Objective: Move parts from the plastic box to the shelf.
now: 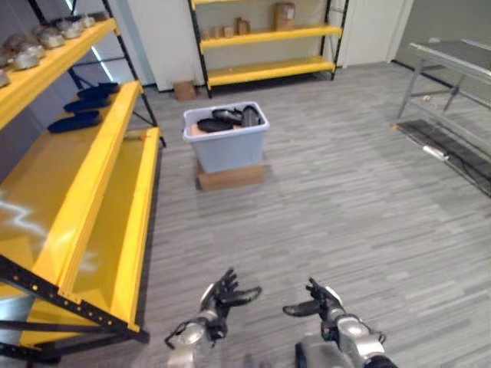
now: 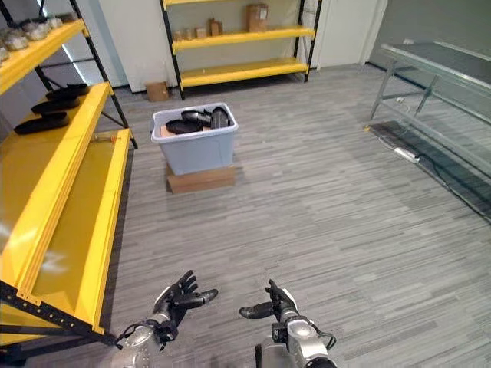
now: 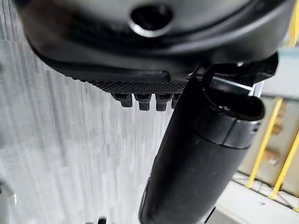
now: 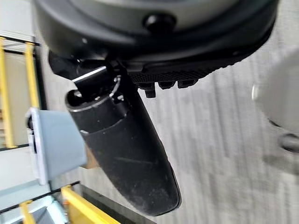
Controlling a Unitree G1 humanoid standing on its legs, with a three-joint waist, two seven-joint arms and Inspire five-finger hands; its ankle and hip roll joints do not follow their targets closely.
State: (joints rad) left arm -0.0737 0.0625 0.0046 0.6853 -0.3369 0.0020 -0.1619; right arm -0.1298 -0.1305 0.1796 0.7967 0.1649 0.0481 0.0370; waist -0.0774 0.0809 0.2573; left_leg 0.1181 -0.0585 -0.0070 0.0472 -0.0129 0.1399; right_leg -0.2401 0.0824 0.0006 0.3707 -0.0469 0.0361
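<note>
Left hand [image 1: 219,300]: dark, fingers fanned loosely, thumb out toward the middle; holds nothing; low in the head views, above bare floor. Its wrist view shows fingertips in a short row past a textured black palm edge.

Right hand [image 1: 321,303]: dark with a pale patch on the back, fingers relaxed, thumb pointing toward the left hand; empty. The two hands are near each other, apart.

Plastic box [image 1: 227,142]: pale blue-grey, rectangular, rounded rim, smooth walls; well ahead of both hands. It stands on a flat brown cardboard slab [image 1: 230,177].

Parts [image 1: 227,119]: dark, elongated and curved, matt black, piled inside the box up to the rim.

Shelf [image 1: 92,176]: yellow boards on black perforated steel uprights, along the robot's left. Middle level carries dark blue shallow trays [image 1: 83,107]; upper level, grey metal pieces [image 1: 42,37].

Far shelf [image 1: 265,34]: same yellow and black build, against the back wall, bearing small brown cartons.

Metal table [image 1: 453,65]: bare steel frame, far right.

Floor [image 1: 345,199]: grey wood-grain planks.
</note>
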